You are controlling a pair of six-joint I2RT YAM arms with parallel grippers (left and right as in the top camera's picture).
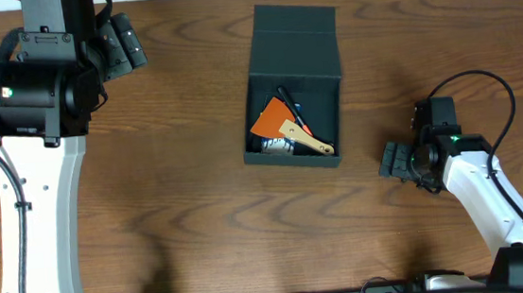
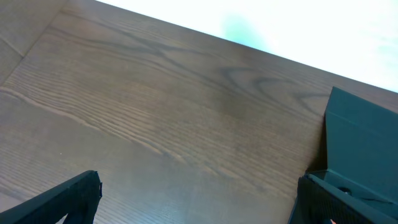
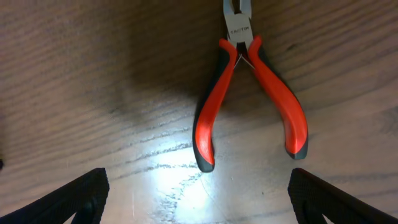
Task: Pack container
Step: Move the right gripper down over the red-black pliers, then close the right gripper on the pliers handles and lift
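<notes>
1. Looking down through the right wrist view, you find the pliers lying flat on the table, red-and-black handles spread toward the camera and nose pointing away.
2. Your right gripper hangs directly over them with its fingers wide apart and nothing between them. That spread probably suits a grasp across both handles.
3. The pliers sit ahead of the fingertips rather than between them, so you likely need to come forward and down before you close.
4. The container stands mid-table, well to the left of your right gripper, with its flap lid folded back toward the far edge so the mouth faces up for loading.
5. Inside you can already see an orange piece and a wooden-handled tool, with darker items beside them that are too small to name. The packing looks partly done.
6. Your left gripper is parked near the far left of the table, fingers fully apart and empty. From there it stays out of the right arm's path to the box.
</notes>
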